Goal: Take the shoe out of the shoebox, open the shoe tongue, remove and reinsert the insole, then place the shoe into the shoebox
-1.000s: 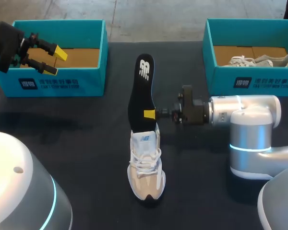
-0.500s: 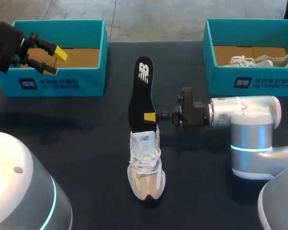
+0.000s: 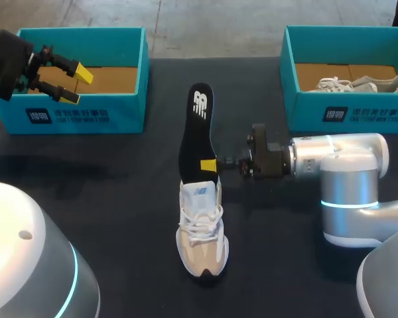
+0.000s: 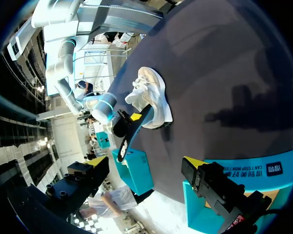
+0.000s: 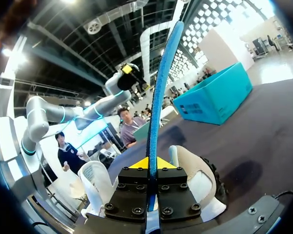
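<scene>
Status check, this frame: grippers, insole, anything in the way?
Right fingers shut on insole, upright, lower end at shoe opening. Left fingers open over left shoebox. No obstruction seen.

Your worktop (image 3: 119, 199) is black all over. The insole (image 3: 198, 136) shows you a black face with a white logo near its far end, and from the right wrist its edge reads bright blue. The shoe (image 3: 201, 232) is white at the tongue and laces and beige over the toe, with a black sole rim. The left shoebox (image 3: 79, 112) and right shoebox (image 3: 305, 99) are both teal outside. Each carries a dark label with white print on the front wall and has a brown cardboard floor. The second shoe (image 3: 365, 84) is pale grey-white. Your left pincer (image 3: 77, 85) and right pincer (image 3: 207, 165) are black with yellow tips. Your right arm (image 3: 345, 159) is silver with a glowing cyan ring.
</scene>
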{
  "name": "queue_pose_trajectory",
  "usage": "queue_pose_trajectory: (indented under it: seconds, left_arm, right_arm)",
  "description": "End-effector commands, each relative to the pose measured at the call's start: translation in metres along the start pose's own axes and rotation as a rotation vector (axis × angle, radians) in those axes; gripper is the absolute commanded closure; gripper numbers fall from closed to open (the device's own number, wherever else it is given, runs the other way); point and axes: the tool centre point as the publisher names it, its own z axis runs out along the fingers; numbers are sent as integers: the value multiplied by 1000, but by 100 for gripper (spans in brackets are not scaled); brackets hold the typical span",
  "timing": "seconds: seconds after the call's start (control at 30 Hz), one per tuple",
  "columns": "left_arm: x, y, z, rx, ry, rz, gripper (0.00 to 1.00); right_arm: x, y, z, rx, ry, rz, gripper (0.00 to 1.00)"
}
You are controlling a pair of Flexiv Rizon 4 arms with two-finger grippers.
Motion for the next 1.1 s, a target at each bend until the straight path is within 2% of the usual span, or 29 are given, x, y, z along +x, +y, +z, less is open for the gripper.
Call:
queue_pose_trajectory:
  seconds: [0.03, 1.1]
  left_arm:
    - [0, -1, 0, -1, 2, 1, 0]
    - [0, -1, 0, -1, 2, 1, 0]
  right_arm:
    - [-2, -2, 0, 13, 11, 9, 100]
    - [2, -29, -1, 55, 50, 44, 100]
